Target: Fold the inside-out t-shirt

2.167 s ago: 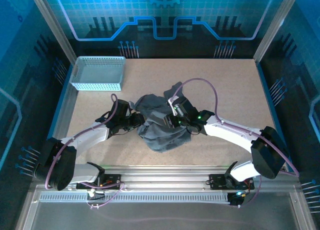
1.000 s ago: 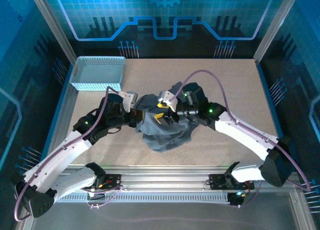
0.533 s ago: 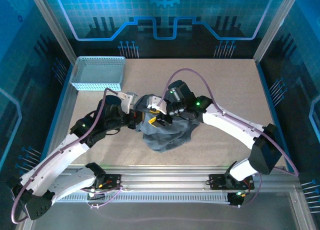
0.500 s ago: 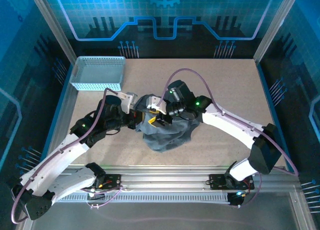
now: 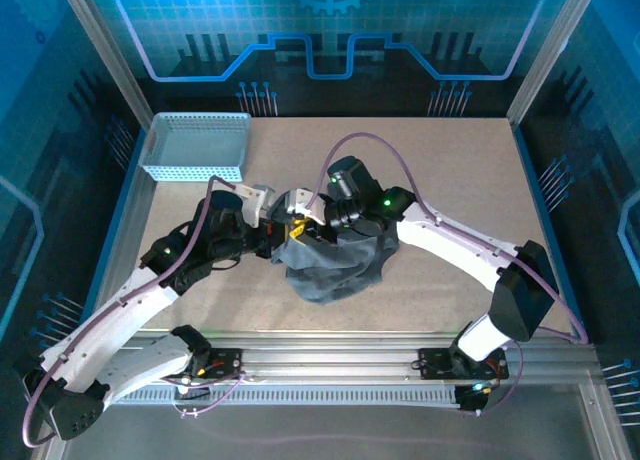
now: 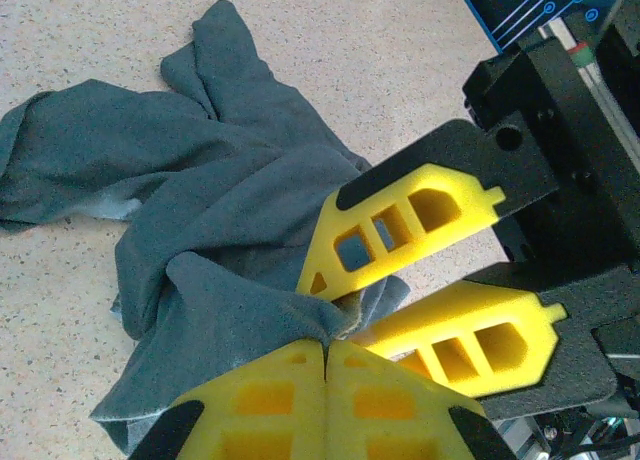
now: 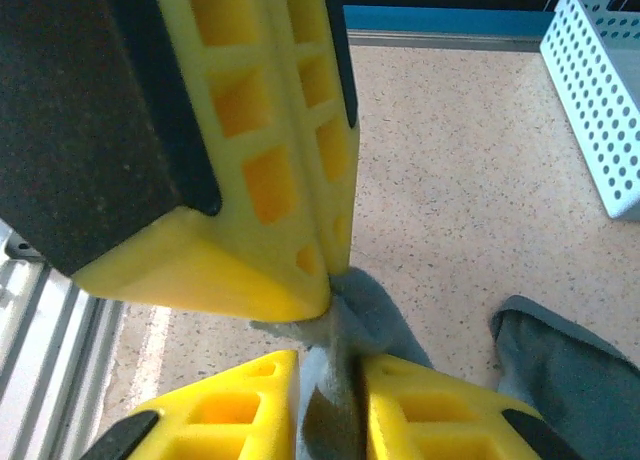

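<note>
The inside-out t-shirt lay crumpled near the middle of the table, well apart from the light blue mesh basket at the far left corner. The left pincer was pressed tight on a raised fold at the shirt's left edge. The right pincer, just beside it, stood narrow, with grey cloth filling the gap between its fingers.
</note>
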